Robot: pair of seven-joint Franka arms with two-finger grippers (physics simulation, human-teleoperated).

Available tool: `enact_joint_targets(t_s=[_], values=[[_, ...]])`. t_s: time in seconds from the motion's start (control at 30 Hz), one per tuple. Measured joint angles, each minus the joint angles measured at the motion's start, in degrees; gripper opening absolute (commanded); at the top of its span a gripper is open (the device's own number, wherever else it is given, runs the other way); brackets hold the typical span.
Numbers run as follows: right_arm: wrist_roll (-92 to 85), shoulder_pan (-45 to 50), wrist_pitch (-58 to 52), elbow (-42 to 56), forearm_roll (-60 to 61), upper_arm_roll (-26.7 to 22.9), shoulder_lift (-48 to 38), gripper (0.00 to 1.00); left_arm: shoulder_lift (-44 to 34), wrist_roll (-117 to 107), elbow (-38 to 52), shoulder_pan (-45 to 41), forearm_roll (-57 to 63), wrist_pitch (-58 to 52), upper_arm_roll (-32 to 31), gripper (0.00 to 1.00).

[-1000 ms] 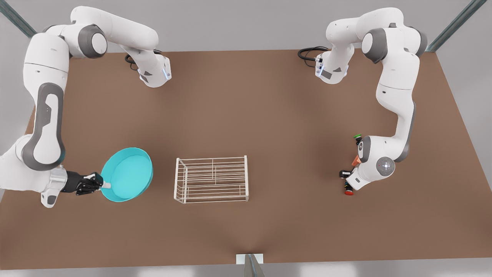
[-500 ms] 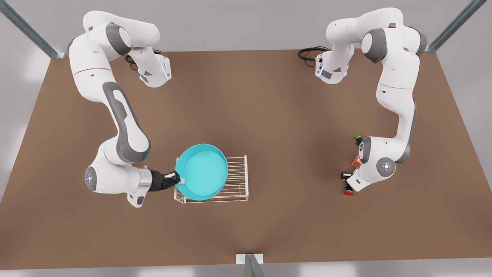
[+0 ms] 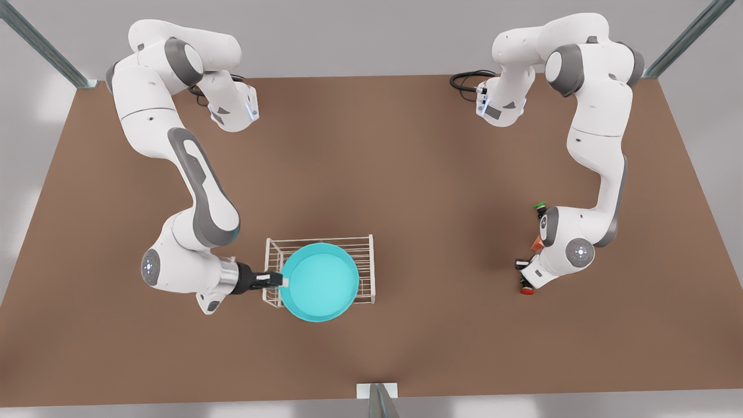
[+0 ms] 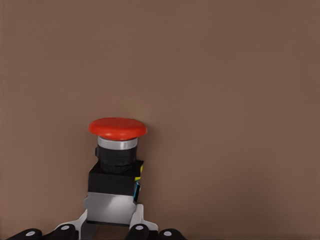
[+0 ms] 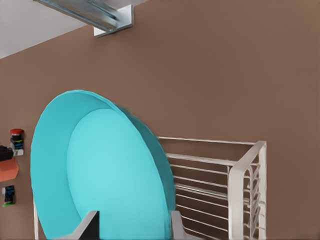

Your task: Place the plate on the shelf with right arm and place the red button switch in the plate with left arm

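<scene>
The turquoise plate (image 3: 320,281) (image 5: 100,170) lies over the white wire shelf (image 3: 325,239) (image 5: 247,165) and overhangs its near edge. My right gripper (image 3: 277,280) (image 5: 132,225), on the front view's left, is open around the plate's rim. I cannot tell whether the plate rests on the bars. At the front view's right, my left gripper (image 3: 525,277) (image 4: 111,212) is shut on the black base of the red button switch (image 3: 527,291) (image 4: 118,128), low over the brown table (image 3: 441,174).
A switch with a green cap (image 3: 540,205) and an orange cube (image 3: 538,242) sit close behind the left gripper. Both arm bases (image 3: 232,110) stand at the table's far edge. A metal bracket (image 3: 377,395) (image 5: 107,17) sticks up at the near edge.
The right arm swung the plate from the front view's left across to above the shelf. The left arm hardly moved, staying at the red button switch.
</scene>
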Motion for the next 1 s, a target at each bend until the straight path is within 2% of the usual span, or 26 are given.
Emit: enact_joint_targets(t_s=[0.2, 0.3, 0.4, 0.47, 0.5, 0.57, 0.7, 0.9, 1.0], values=[[3.4, -1.6, -1.6, 0.5, -5.5, 0.0, -4.5, 1.00, -0.9, -0.1, 0.2, 0.1, 0.0, -0.2, 0.0, 0.47], [4.4, -2.1, -5.2, 0.5, -11.8, 0.0, -11.7, 1.00, -1.9, -0.2, 0.4, 0.1, -0.1, -0.4, -0.1, 0.46], [4.9, -6.4, -13.5, 0.4, -19.7, -0.3, -20.9, 1.00, -3.3, -0.6, 3.3, 0.0, -0.4, -2.1, -1.0, 0.45], [4.5, 0.7, -19.2, -1.3, -22.9, -11.0, -27.7, 1.00, -3.7, -1.1, 5.7, -0.1, -0.4, -4.1, -2.3, 0.45], [4.0, 1.0, -21.9, -2.0, -23.2, -13.8, -30.6, 1.00, -4.0, -1.4, 6.4, -0.1, -0.5, -4.9, -2.9, 0.45], [3.1, -1.9, -26.2, -5.7, -23.6, -16.0, -36.1, 1.00, -4.3, -2.4, 9.6, -0.2, -0.5, -7.5, -5.0, 0.44], [1.7, -5.7, -31.4, -6.3, -22.3, -16.9, -34.2, 1.00, -6.1, -5.3, 12.0, -0.2, -0.5, -12.2, -9.6, 0.44], [0.1, -0.3, -31.9, -3.7, -22.7, -16.8, -32.5, 1.00, -7.6, -12.3, 14.4, -0.3, -0.2, -18.2, -19.3, 0.43], [-0.5, -1.1, -30.5, -3.7, -22.8, -17.2, -31.8, 1.00, -7.5, -16.8, 15.6, -2.2, 0.0, -20.0, -22.6, 0.43]])
